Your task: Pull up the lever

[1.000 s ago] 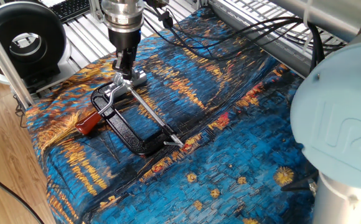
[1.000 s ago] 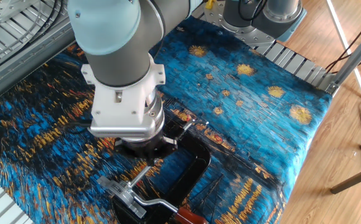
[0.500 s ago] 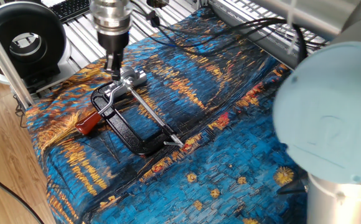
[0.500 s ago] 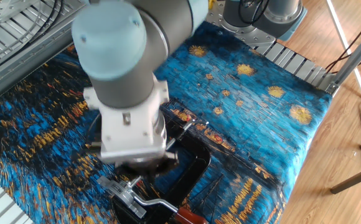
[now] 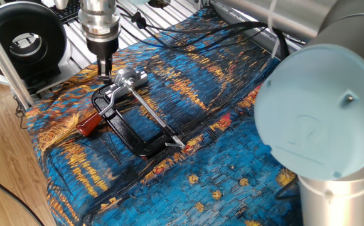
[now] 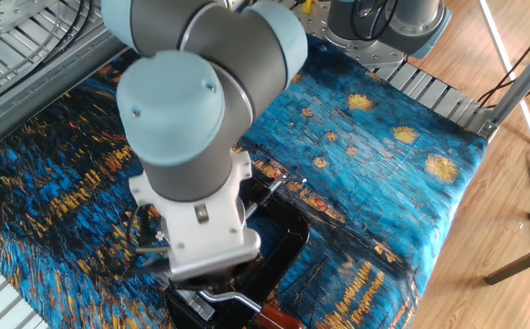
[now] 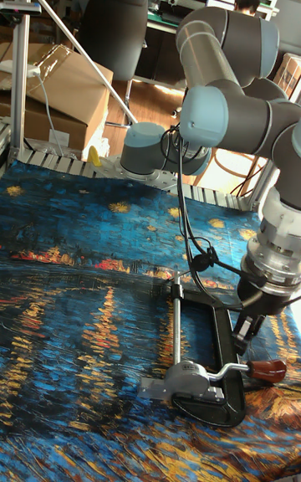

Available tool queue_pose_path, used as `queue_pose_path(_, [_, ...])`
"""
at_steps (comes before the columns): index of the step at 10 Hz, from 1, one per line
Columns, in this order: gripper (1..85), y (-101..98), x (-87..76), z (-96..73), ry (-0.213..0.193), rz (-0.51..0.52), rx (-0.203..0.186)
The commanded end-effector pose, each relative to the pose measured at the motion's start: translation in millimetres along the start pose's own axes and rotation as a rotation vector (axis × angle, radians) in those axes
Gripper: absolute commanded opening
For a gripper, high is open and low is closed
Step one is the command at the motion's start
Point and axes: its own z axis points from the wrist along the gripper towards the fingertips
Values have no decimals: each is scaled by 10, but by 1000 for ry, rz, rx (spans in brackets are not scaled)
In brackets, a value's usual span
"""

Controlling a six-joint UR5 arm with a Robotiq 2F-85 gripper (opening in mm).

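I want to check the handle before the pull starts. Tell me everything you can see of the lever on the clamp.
The lever is a short slim silver metal bar ending in a red-orange sleeve. It lies low, nearly flat on the blue patterned cloth, sticking out from the clamp's silver head past the black frame. It is not yet raised. The hand hovers near the head, apart from the sleeve; nothing grips the lever.

A clamp (image 5: 132, 129) is laid flat on the cloth (image 5: 232, 169) covering the table. Its lever (image 5: 97, 119) is positioned at the clamp's left end in one fixed view, with the rod (image 5: 154, 116) extending rightward from the head. The gripper (image 5: 105, 70) is located above and just behind the clamp head, apart from the lever.
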Motion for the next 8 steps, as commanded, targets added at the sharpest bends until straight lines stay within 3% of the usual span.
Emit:
queue_pose_path(1, [57,-43,-69,106,-3,-111,12])
queue_pose_path(3, [187,-40,-57,147,26,-183,31])
queue_pose_path(6, [197,69,-34,192,75,-209,44])
queue_pose_path(8, [203,32,21,174,111,-262,63])
